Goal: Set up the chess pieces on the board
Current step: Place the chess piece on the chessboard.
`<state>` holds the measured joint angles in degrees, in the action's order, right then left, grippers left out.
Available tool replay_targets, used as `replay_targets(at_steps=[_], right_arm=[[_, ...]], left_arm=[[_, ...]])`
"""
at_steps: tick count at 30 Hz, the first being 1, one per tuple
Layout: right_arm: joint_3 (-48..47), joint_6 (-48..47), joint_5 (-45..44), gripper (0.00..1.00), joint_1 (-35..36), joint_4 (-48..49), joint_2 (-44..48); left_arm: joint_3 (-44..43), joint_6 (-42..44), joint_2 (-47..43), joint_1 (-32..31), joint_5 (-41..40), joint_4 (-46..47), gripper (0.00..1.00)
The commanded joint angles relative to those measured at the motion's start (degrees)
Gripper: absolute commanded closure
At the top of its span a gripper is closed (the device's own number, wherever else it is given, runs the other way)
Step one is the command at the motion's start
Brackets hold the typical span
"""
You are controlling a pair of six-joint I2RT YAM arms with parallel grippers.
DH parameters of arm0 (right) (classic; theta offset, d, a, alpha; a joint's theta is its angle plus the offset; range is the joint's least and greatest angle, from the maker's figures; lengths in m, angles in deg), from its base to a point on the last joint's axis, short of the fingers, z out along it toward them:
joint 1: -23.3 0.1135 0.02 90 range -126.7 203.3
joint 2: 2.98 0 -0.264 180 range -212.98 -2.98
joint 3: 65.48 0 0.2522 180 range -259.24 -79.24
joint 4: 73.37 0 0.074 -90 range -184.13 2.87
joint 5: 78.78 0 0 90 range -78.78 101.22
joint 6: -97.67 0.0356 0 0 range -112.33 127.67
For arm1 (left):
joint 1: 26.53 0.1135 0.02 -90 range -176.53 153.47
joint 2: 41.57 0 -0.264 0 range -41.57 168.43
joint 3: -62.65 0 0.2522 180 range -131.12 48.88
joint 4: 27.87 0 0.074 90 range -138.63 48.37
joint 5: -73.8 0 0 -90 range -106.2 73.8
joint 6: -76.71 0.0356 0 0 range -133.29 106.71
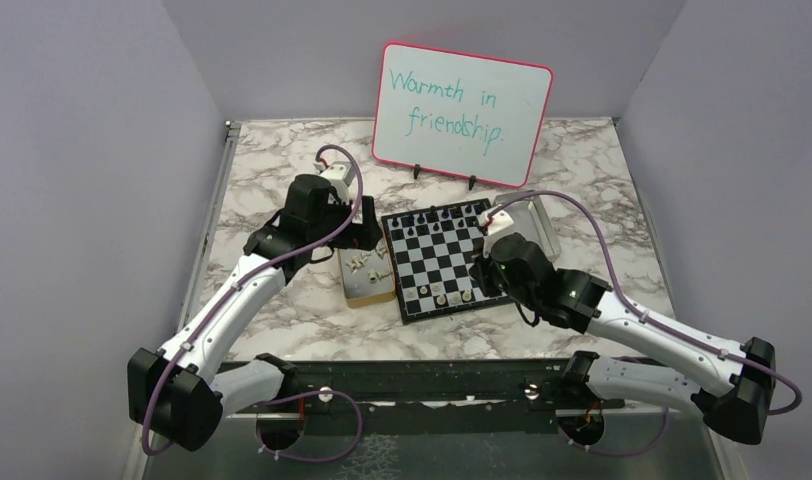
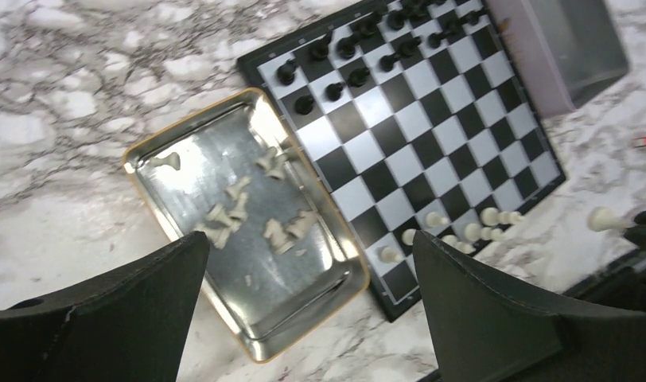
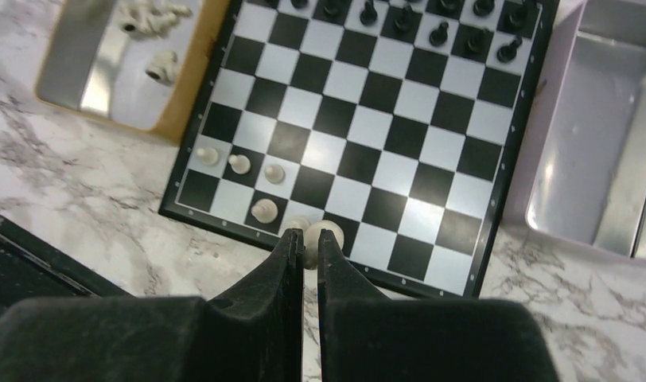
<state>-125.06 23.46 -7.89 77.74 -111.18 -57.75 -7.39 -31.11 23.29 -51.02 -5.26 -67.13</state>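
**Operator:** What does the overhead view show?

**Describer:** Your board (image 1: 440, 258) lies mid-desk (image 1: 282, 330). Black chess pieces (image 1: 437, 215) line its far edge, and a few cream ones stand on the near ranks. Your left fingers (image 1: 365, 236) hang above a tan-rimmed tray (image 1: 367, 292) that touches the board's left side. Your right fingers (image 1: 479, 272) are over the board's right side.

**Operator:** And the left wrist view?

**Describer:** Your left fingers (image 2: 308, 243) are spread wide and hold nothing. Below them the tray holds loose cream chessmen (image 2: 240, 207). Most are tipped over and bunched together, and none touches a finger.

**Operator:** The right wrist view?

**Describer:** Your right fingers (image 3: 305, 239) are pinched shut on one cream piece (image 3: 306, 253), which shows as a pale sliver between the tips. It hangs over the board's near rank, just beside cream pieces that stand there.

**Operator:** How will they handle?

**Describer:** They look tiny, light, hard and smooth, so one could twist or pop out of a pinch. Take each by the narrow waist under its head. In the tray, choose one that lies apart from the others, such as the lone piece (image 2: 167, 161) in the far corner.
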Motion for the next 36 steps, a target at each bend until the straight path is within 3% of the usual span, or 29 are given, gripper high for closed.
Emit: replay_targets(at_steps=[1,10,17,36], right_arm=[[0.6,6.3,-4.0,0.99,-1.9,-6.4,-2.1],[8.3,9.5,0.3,0.99,-8.8,-1.0,-1.8],[13.7,13.6,0.5,0.99,-9.8,5.4,-1.6],[12.9,15.2,2.4,0.99,-9.9,9.0,-7.9]], left_arm=[[4.2,6.3,-1.8,0.0,-9.4,-0.3,0.01],[8.0,9.3,-1.3,0.0,-11.6,2.3,0.01],[9.6,10.1,-2.5,0.0,-13.3,3.0,0.01],[9.9,10.0,-2.9,0.0,-13.6,3.2,0.01]])
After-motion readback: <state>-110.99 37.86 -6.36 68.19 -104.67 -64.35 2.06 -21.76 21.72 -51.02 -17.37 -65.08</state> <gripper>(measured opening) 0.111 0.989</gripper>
